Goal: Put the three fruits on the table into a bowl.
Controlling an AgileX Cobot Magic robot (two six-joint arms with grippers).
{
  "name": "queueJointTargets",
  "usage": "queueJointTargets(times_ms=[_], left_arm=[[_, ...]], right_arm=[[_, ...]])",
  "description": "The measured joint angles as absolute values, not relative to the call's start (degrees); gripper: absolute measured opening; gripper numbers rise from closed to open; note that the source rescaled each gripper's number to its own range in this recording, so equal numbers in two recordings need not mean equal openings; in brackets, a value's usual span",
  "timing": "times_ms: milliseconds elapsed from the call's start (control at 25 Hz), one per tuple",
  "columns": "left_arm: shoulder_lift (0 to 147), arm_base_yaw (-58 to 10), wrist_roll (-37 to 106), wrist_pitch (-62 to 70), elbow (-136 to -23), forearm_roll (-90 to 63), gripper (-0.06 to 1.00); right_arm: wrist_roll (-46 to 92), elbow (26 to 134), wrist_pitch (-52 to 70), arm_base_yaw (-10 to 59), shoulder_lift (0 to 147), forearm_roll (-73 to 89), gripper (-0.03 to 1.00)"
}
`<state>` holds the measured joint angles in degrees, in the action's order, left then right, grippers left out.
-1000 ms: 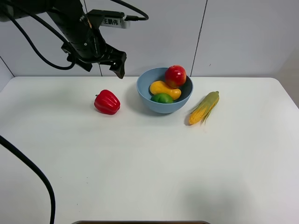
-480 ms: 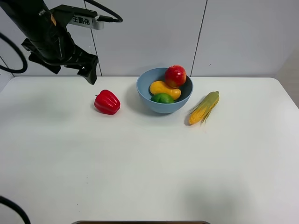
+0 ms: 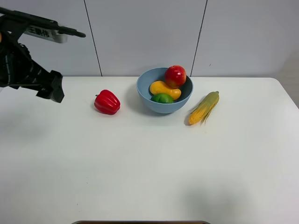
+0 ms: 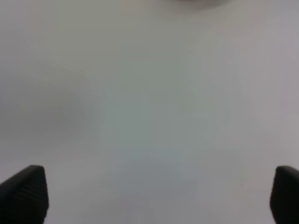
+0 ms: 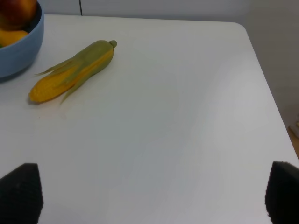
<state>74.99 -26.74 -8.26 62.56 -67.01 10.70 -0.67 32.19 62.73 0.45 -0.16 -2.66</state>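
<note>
The light-blue bowl (image 3: 141, 87) stands at the back middle of the white table (image 3: 140, 163). In it lie the red-yellow pomegranate (image 3: 175, 75), the yellow-orange mango (image 3: 163, 88) and the green lime-like fruit (image 3: 162, 98). My left gripper (image 3: 52, 91) hangs over the table's far left, well left of the bowl. In the left wrist view it (image 4: 149, 196) is open and empty over bare table. My right gripper (image 5: 149, 193) is open and empty; the exterior high view does not show it. The right wrist view shows the bowl (image 5: 21, 53), the pomegranate (image 5: 18, 8) and the mango (image 5: 10, 36).
A red bell pepper (image 3: 107, 102) lies on the table left of the bowl. A corn cob with green husk (image 3: 204, 107) lies right of the bowl and also shows in the right wrist view (image 5: 72, 70). A grey panelled wall stands behind the table.
My left arm has swung left, from beside the bowl's back left to the table's far left edge. The fruits, bowl, pepper and corn have not moved.
</note>
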Motion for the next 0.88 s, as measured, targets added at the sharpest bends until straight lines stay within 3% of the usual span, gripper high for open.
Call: queueJointTargets(times_ms=[240, 880], left_arm=[[66.4, -26.7, -9.9, 69.2, -63.0, 11.6, 0.9], [49.0, -26.7, -11.2, 69.7, -55.7, 14.1, 0.9]], right_arm=[[-0.7, 32.2, 62.7, 0.5, -0.2, -2.7, 0.89], [-0.7, 32.2, 62.7, 0.5, -0.2, -2.7, 0.89]])
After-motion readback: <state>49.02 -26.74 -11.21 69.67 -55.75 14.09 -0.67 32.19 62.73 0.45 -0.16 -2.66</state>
